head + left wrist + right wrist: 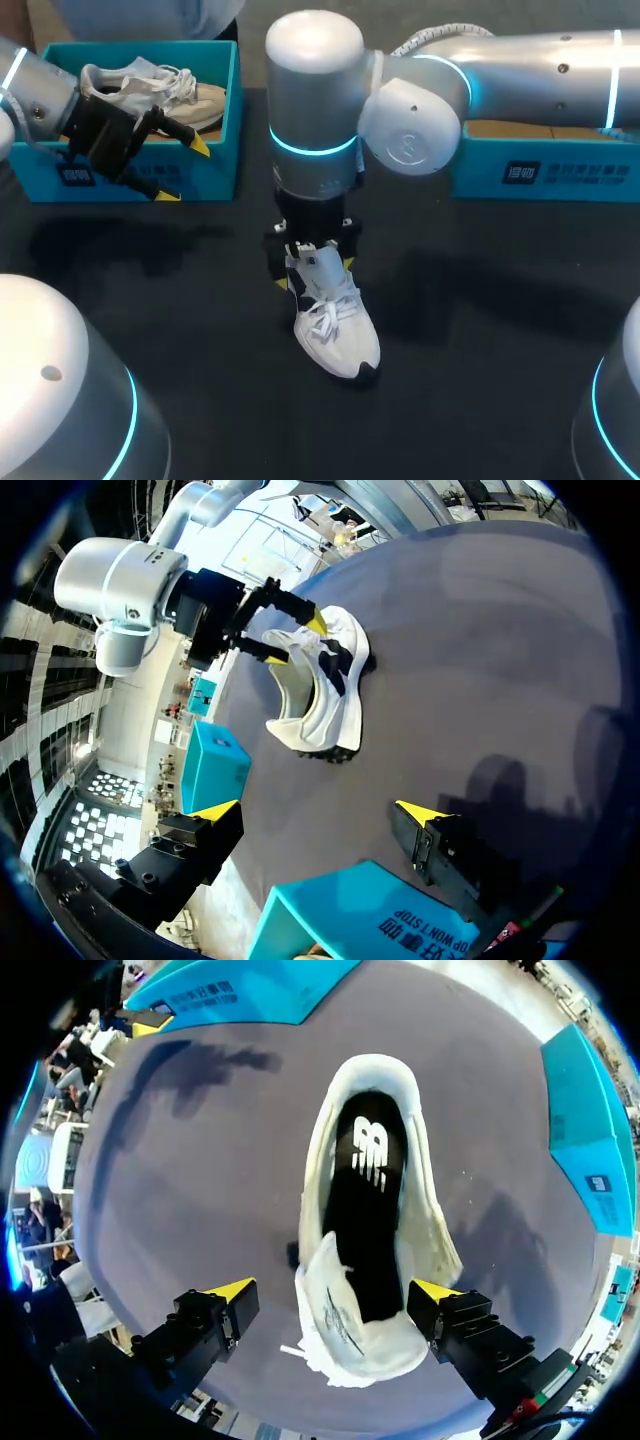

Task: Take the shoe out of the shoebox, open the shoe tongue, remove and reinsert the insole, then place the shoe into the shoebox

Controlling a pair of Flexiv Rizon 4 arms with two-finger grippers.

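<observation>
My right gripper (332,1292) is nearest to me. It hangs straight down over the white shoe (340,335), which stands on its sole in the middle of the black table (480,330) with its toe pointing back towards me. The fingers are spread wide and grip nothing. The lifted tongue (335,1310) sits between them. One yellow tip stands apart from the shoe's side, and the other is just beside the opposite side; I cannot tell if it touches. Beyond the tongue, the shoe's mouth gapes and the black insole (365,1210) lies inside with a white logo printed on it.

Dark tabletop shows on every side of the shoe, and both boxes are well apart from it.

Farther out, my left gripper (318,810) is also released. Its fingers are wide apart with nothing between them, and it hovers at the front wall of the left shoebox (215,170). That box is teal and holds a second, cream-coloured shoe (190,100). It has a small dark label with pale print on its front, and more print shows on the edge under the left fingers, too small for me to make out.

The right shoebox (560,170), also teal with the same kind of label, sits along the table's far edge, behind my right arm.
</observation>
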